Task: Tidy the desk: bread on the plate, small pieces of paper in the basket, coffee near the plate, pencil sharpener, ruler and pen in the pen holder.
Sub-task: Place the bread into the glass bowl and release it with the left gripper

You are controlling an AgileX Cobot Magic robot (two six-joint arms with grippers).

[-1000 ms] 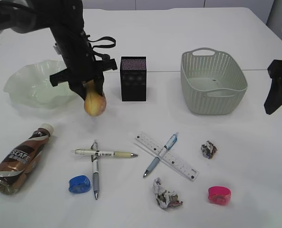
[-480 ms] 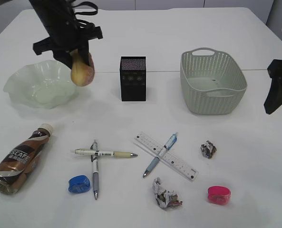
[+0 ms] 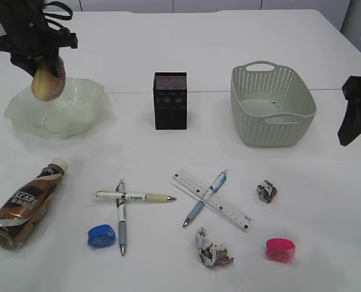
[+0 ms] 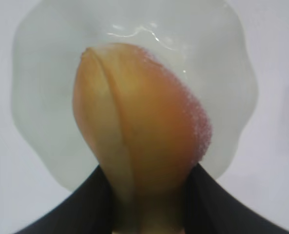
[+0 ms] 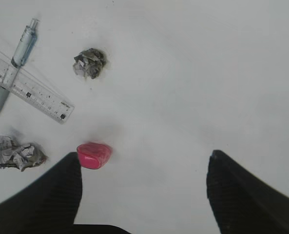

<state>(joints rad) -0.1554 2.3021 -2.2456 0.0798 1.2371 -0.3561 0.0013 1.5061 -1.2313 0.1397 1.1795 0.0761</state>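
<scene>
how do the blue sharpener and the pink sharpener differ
The blue sharpener lies at the front left, close beside the grey pen; the pink sharpener lies at the front right with bare table around it. The blue one sits near the coffee bottle, the pink one nearer the crumpled paper. Both are small, rounded and rest untouched on the table.

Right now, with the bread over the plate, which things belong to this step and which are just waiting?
In this step:
- left end effector, shut on the bread
- plate

Waiting:
- coffee bottle
- pen holder
- basket
- ruler
- pink sharpener
- right end effector, open, idle
</scene>
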